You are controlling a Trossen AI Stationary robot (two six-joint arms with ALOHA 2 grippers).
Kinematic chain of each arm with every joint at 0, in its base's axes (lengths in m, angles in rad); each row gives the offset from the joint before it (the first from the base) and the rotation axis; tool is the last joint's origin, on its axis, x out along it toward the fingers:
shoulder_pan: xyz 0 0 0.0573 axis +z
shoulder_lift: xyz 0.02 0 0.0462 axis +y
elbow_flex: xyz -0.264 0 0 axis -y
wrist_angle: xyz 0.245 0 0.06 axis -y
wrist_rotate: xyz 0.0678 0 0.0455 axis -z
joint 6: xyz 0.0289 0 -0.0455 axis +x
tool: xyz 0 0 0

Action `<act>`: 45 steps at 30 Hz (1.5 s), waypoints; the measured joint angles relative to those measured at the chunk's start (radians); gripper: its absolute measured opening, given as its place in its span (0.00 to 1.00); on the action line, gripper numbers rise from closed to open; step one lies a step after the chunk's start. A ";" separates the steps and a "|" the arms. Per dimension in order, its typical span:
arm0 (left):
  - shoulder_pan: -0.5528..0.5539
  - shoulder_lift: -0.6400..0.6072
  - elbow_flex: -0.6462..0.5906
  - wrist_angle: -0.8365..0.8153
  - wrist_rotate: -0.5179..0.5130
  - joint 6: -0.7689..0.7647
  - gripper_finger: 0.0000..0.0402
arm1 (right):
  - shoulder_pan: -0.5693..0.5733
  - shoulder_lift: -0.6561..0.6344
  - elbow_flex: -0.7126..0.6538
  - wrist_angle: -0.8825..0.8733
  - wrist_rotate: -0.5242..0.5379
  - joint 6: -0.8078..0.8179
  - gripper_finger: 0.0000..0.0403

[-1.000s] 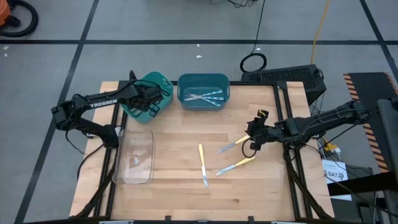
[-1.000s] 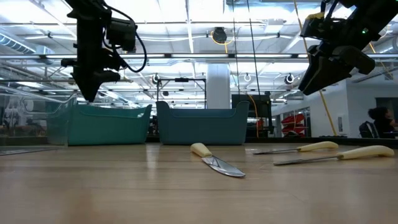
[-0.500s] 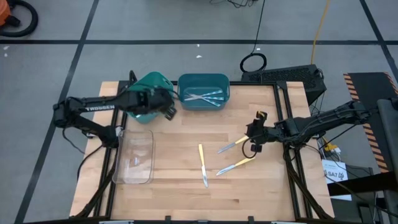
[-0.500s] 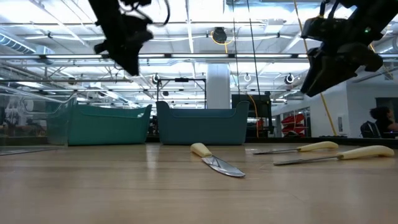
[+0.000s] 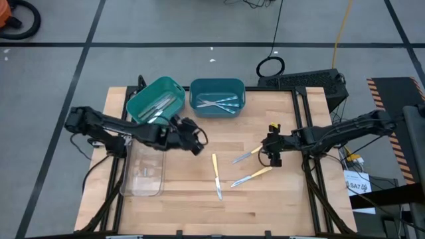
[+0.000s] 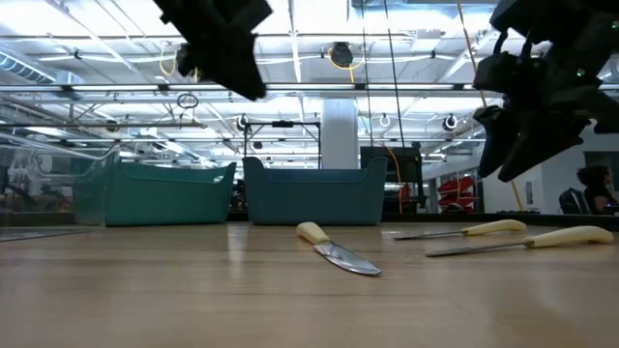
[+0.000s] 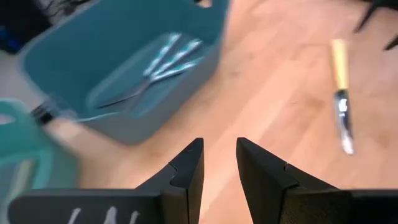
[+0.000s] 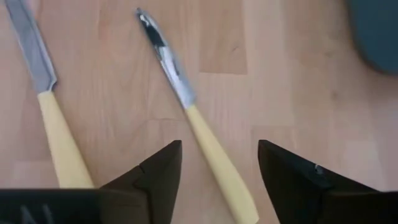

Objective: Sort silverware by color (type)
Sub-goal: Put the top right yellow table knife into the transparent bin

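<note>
On the pale wooden desk [image 5: 199, 202], most sorting looks done. The light teal plastic bin [image 5: 155, 100] at the back holds pale utensils, and the darker teal plastic bin [image 5: 217, 96] beside it holds light-blue-handled ones. Three yellow-handled table knives are left loose mid-desk: one [image 5: 216, 174] alone, two [image 5: 252, 154] [image 5: 253, 176] near the right gripper [image 5: 273, 147]. That gripper hangs above the upper knife, fingers spread and empty. The left gripper [image 5: 193, 137], empty with a narrow gap, hovers near the bins.
</note>
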 joint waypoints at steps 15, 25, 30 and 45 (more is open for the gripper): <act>-0.041 0.175 0.034 0.149 0.009 0.094 0.25 | -0.183 0.232 0.006 0.028 -0.151 -0.273 0.56; -0.046 0.174 0.042 0.175 0.010 0.113 0.25 | -0.273 0.393 0.031 0.008 -0.276 -0.315 0.39; -0.044 0.174 0.042 0.175 0.010 0.112 0.25 | -0.276 0.406 0.041 0.025 -0.307 -0.342 0.17; -0.044 0.221 0.042 0.244 0.013 0.116 0.25 | -0.150 0.360 0.202 0.025 -0.196 -0.219 0.17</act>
